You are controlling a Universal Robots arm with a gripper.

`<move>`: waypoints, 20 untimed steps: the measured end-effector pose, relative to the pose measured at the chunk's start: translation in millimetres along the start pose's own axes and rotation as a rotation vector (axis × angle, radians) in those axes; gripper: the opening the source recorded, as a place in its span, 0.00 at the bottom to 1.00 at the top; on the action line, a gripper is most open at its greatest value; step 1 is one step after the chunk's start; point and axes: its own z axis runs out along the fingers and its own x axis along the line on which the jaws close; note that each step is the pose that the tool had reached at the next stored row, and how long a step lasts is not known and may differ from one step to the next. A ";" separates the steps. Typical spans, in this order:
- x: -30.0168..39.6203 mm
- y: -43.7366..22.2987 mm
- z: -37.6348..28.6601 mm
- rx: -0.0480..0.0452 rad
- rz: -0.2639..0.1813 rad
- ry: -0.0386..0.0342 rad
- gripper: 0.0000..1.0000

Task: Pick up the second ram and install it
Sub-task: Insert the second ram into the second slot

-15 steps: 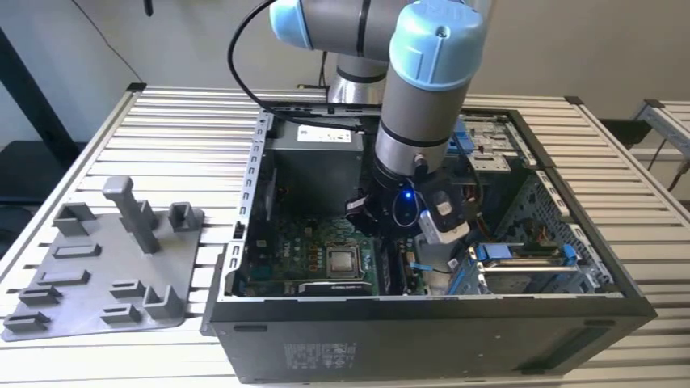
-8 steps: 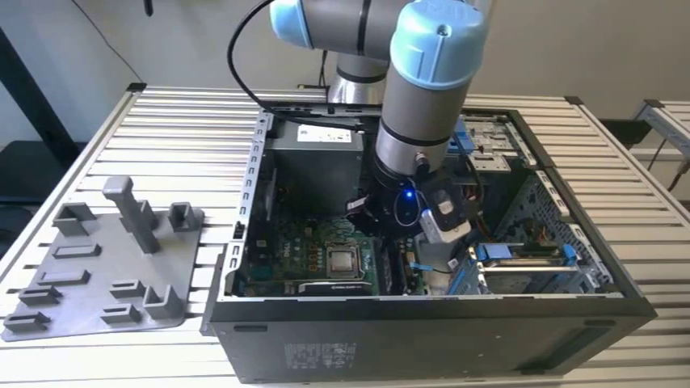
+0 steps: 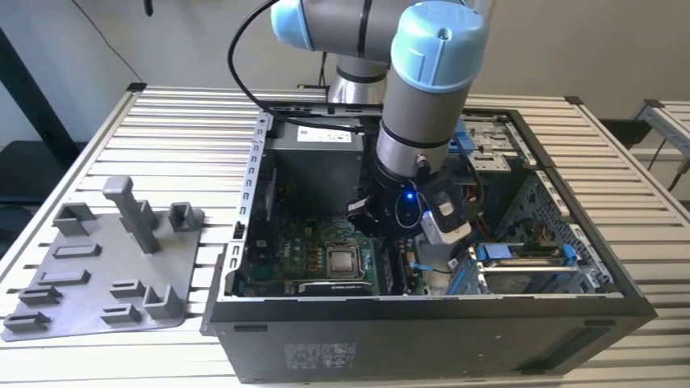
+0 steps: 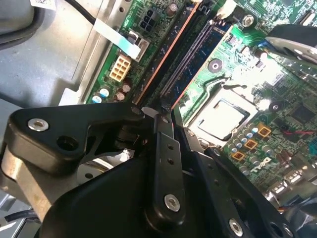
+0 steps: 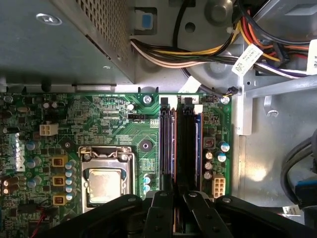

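**A:** Your gripper (image 5: 177, 208) is down inside the computer case (image 3: 431, 339), right over the memory slots (image 5: 181, 144). Its fingers look drawn together on a thin dark strip. I take that strip for the second ram (image 5: 177, 220), held just above the slots beside the processor socket (image 5: 105, 184).

**B:** So what should you worry about?

**A:** Alignment, mostly. If the strip comes down tilted or shifted off its slot, you could press its edge onto the slot wall or the green board (image 5: 99, 119) and bend something. If the end latches aren't open, it won't seat at all. You can't tell their state from here.

**B:** Anything further out?

**A:** The bundle of coloured wires (image 5: 198, 54) runs near the slot ends, so it could snag. The grey tray (image 3: 103, 267) sits on the worktop (image 3: 183, 121), well apart.
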 end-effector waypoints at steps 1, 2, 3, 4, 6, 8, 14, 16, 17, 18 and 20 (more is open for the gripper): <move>0.0 0.0 0.0 0.0000 0.000 0.0000 0.14; 0.0 0.0 0.1 -0.0002 -0.001 0.0000 0.14; 0.0 0.0 0.5 -0.0009 -0.001 0.0000 0.14; -0.1 0.0 1.2 -0.0019 -0.001 0.0001 0.14; -0.2 -0.2 2.5 -0.0039 -0.001 0.0010 0.14; -0.4 -0.1 4.3 -0.0069 -0.001 0.0021 0.14; -0.4 -0.2 5.1 -0.0068 -0.001 0.0024 0.14; -0.4 -0.1 5.2 -0.0075 -0.001 0.0023 0.16; -0.4 0.0 5.4 -0.0080 -0.001 0.0023 0.16; -0.4 -0.1 5.4 -0.0074 -0.001 0.0023 0.16; -0.5 -0.3 4.0 -0.0139 -0.001 0.0032 0.22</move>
